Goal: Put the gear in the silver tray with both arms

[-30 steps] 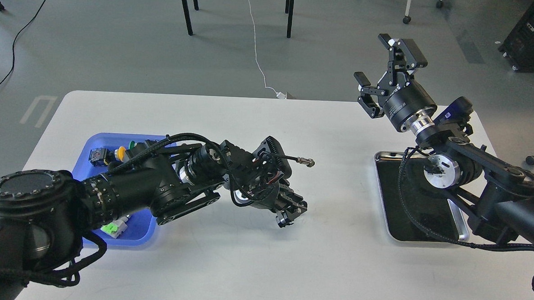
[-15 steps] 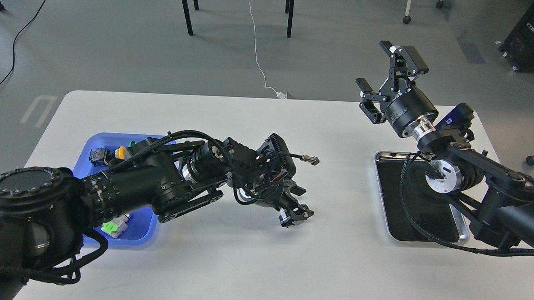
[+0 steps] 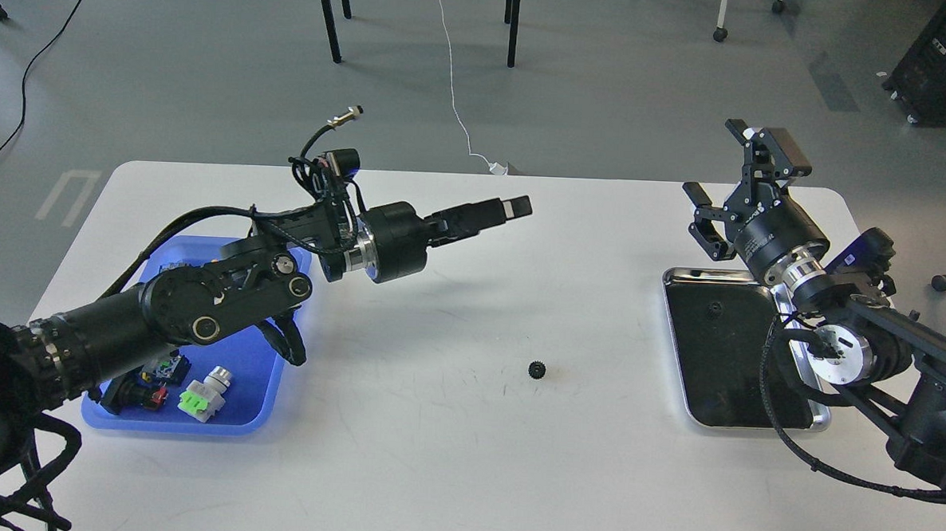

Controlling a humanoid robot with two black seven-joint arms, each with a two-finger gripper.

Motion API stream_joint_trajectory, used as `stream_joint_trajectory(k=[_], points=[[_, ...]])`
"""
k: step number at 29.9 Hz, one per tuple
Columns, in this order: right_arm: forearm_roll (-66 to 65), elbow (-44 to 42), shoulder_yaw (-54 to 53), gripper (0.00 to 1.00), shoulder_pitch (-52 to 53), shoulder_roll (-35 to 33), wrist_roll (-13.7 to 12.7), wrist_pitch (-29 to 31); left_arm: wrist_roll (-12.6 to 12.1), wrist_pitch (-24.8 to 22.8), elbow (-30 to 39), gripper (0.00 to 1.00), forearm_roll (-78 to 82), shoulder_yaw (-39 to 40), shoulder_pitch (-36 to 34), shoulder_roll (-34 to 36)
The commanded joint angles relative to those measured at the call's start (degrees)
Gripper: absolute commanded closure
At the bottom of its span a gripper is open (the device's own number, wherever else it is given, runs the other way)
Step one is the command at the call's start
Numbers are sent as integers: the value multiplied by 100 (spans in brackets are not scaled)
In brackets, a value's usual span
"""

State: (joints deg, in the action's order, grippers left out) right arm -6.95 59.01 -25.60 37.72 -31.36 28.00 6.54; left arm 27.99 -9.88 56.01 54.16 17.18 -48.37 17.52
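A small black gear point(image 3: 537, 370) lies alone on the white table, between the two arms and left of the silver tray point(image 3: 741, 425). The tray sits at the right, with a dark mirror-like floor. A tiny dark speck point(image 3: 713, 309) shows on that floor. My left gripper point(image 3: 498, 211) is raised well above the table and points right, up and to the left of the gear. It is seen side-on and holds nothing visible. My right gripper point(image 3: 723, 163) is open and empty, raised over the tray's far edge.
A blue plastic tray point(image 3: 249, 367) at the left holds several small parts, among them a green-and-white one point(image 3: 201, 393). My right arm's elbow and cables point(image 3: 836, 353) hang over the silver tray's right side. Table and chair legs stand on the floor beyond the table.
My left gripper has let the gear go onto the table, then lifted and swung back to the upper left. My right gripper has moved right and slightly down.
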Motion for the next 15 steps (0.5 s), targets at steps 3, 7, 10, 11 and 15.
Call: stream_joint_trajectory(k=[3,7,10,11,15], points=[[-279,418,169,1,-388,-300,0,461,1,21,366,2,-828,1505,1582,129],[-1428,620,240,1,-310,-468,0,664,1,-13,463,2,-855,2525,2357,23],[-2474,787,284,1,-135,-546,0,664,1,-171,472,2,-1012,3334,2735,-108],[-2773,840,379,1,5,-625,0,664,1,-285,472,2,-1135,3536,2850,-117],[-3925,911,1834,1,1435,-758,0,664,1,-935,472,2,-1907,3925,2974,-39]])
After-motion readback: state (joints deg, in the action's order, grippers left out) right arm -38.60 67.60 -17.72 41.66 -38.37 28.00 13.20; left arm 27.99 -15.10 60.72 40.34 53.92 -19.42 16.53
